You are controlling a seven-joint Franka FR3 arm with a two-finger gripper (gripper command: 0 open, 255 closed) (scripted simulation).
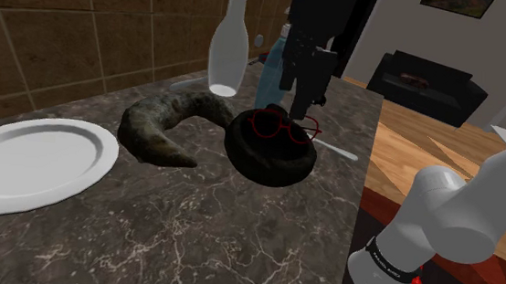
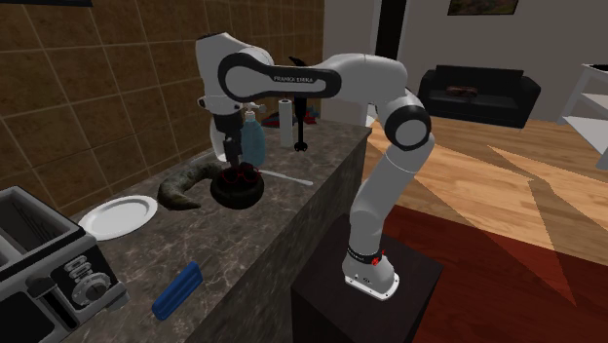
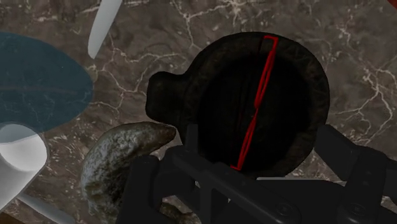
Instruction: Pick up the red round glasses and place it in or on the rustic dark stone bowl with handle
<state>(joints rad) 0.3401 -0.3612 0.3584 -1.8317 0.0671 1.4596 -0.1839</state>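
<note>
Gripper (image 1: 305,105) spread above the red round glasses (image 1: 280,127), which lie in the dark stone handled bowl (image 1: 257,162) — placement looks finished; next, rise straight clear.

Marble counter (image 1: 235,245): plate (image 1: 30,162), stone bowl (image 1: 267,171), horn (image 1: 156,125).

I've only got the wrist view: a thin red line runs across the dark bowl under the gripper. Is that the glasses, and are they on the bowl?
Observer: Yes. In the shoulder view the red round glasses stand tilted on edge, resting on the dark bowl, with both round lenses showing.
Operator: Where is the gripper relative to them?
Observer: The gripper hangs right over the frame, with its tips close to it. I cannot tell whether they touch.
Operator: Anything tall beside me?
Observer: A white bottle rises as high as the gripper, just to the shoulder view's left of it.
</note>
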